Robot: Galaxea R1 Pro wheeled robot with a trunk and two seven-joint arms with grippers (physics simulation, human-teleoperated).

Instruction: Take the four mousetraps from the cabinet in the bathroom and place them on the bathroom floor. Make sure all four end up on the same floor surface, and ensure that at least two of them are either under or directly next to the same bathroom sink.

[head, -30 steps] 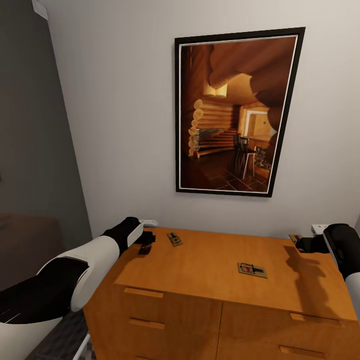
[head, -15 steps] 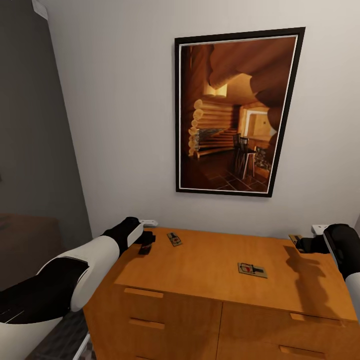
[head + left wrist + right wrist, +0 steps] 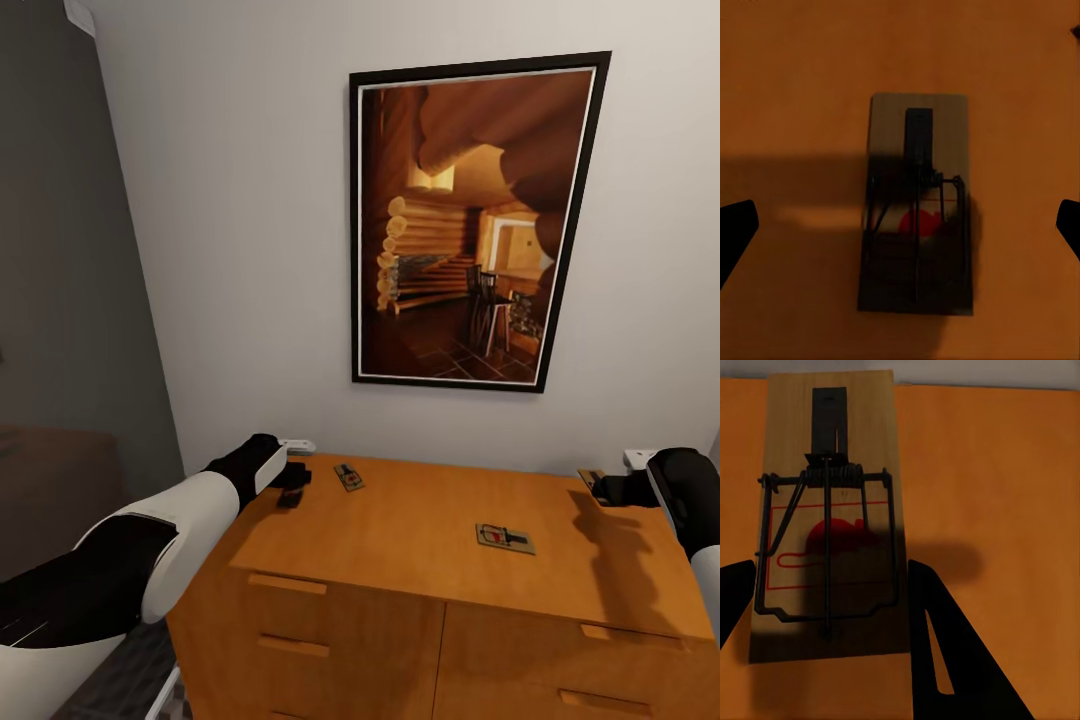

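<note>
My left gripper (image 3: 900, 232) hangs spread wide over a mousetrap (image 3: 916, 202) lying flat on the cabinet (image 3: 420, 540) top. Two more traps (image 3: 348, 478) (image 3: 503, 539) lie between. My right gripper (image 3: 825, 607) straddles a fourth mousetrap (image 3: 831, 514), fingers touching its edges.

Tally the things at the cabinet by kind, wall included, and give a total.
Mousetraps: 4, two lying free on top, one in each wrist view
Cabinet: 1
Framed picture: 1
Total: 6
</note>
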